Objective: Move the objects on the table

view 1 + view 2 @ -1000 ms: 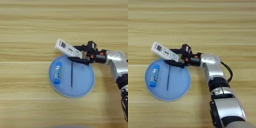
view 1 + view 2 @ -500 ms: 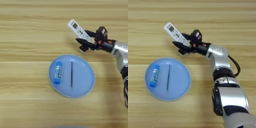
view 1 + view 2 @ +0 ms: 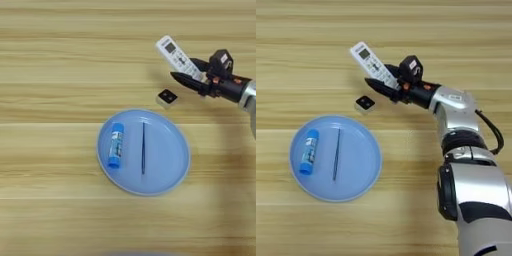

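Observation:
My right gripper (image 3: 379,74) is shut on the near end of the slim white remote control (image 3: 369,59), which sticks out up and to the left, tilted above the wooden table (image 3: 60,65). In the left eye view the remote control (image 3: 174,53) and gripper (image 3: 184,69) sit at the upper right. The small black square piece with a pale rim (image 3: 167,97) lies on the table just below and left of the lower finger (image 3: 382,87), apart from it. The same square piece (image 3: 365,103) shows above the plate's upper right rim.
A round light-blue plate (image 3: 172,165) lies near the middle, holding a blue tube (image 3: 115,145) on its left and a thin black stick (image 3: 143,148) at its centre. The silver forearm (image 3: 456,102) comes in from the bottom right.
The gripper has carried the remote from over the plate's upper rim up and to the right. The black square piece, hidden under the gripper before, now shows.

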### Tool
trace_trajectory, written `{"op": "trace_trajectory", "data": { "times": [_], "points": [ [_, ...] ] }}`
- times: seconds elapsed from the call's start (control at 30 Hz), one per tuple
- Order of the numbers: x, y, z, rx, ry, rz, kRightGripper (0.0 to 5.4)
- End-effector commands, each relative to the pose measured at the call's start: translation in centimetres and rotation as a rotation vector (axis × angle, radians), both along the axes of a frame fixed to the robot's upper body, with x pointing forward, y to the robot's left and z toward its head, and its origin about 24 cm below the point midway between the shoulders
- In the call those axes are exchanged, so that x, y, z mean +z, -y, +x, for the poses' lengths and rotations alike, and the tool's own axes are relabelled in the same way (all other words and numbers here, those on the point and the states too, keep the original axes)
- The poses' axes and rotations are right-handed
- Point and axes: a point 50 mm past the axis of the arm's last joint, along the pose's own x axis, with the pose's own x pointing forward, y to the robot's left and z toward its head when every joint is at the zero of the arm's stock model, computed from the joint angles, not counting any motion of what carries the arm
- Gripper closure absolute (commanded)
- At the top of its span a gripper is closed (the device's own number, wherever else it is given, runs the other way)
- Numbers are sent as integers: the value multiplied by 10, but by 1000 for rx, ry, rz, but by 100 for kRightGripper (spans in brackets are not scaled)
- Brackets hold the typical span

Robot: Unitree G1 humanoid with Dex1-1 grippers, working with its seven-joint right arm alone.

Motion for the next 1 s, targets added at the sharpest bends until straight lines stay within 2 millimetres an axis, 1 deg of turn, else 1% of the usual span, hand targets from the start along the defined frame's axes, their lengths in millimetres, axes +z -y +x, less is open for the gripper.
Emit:
{"op": "trace_trajectory", "data": {
  "times": [0.03,0.17,0.3,0.43,1.0],
  "points": [
    [45,24,14,-122,124,-83,251],
    [38,35,11,-194,77,-128,251],
    [24,43,9,-271,15,-206,251],
    [16,44,8,-296,-14,-253,251],
    [-5,42,3,-303,-102,-316,251]
  ]
}}
